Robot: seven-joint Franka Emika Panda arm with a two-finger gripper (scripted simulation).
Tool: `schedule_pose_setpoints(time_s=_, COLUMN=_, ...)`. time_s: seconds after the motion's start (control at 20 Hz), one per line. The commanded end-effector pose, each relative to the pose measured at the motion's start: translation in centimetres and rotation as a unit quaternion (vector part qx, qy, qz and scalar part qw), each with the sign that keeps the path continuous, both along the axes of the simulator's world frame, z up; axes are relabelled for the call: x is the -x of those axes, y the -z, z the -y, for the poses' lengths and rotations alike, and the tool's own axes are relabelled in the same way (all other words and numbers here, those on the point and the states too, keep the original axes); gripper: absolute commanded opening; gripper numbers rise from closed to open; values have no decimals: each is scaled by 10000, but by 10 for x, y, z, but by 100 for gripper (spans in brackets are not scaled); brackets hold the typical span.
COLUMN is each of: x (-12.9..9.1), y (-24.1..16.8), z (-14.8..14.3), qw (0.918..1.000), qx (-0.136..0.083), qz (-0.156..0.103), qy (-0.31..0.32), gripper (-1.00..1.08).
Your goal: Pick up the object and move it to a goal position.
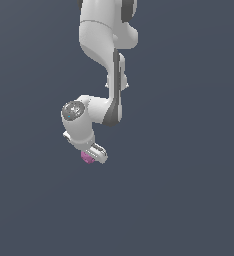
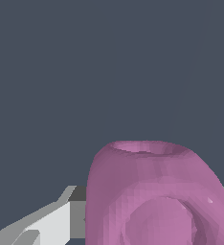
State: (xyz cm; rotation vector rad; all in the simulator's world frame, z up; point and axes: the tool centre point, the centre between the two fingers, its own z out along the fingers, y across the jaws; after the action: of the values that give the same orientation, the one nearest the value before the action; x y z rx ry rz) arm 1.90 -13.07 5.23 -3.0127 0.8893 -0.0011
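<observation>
Basically, pink-purple ball (image 1: 87, 158) sits right at the gripper (image 1: 93, 157) tip, between the fingers (image 2: 47, 222), which appear clamped on it. No goal marker visible; carrying direction can't be told.

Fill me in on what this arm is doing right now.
A white Panda robot arm reaches down against a plain dark grey backdrop. Its gripper has a small pink-purple bumpy object at its fingertips. The wrist view shows that pink object up close, filling the space between the grey fingers, so it appears gripped. No goal marker is visible.
</observation>
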Motion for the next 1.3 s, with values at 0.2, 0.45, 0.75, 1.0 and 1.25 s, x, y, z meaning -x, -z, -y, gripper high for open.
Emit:
schedule_pose_setpoints(time_s=0.2, x=-20, y=-15, z=40, qw=10000, qx=2, qz=0, qy=2, gripper=-100)
schedule_pose_setpoints(time_s=0.45, x=-37, y=-27, z=74, qw=10000, qx=3, qz=-2, qy=1, gripper=-100)
schedule_pose_setpoints(time_s=0.75, x=-52, y=-36, z=101, qw=10000, qx=2, qz=-4, qy=2, gripper=-100)
schedule_pose_setpoints(time_s=1.0, x=-59, y=-40, z=113, qw=10000, qx=2, qz=-4, qy=2, gripper=-100)
schedule_pose_setpoints(time_s=1.25, x=-63, y=-42, z=119, qw=10000, qx=2, qz=-4, qy=2, gripper=-100)
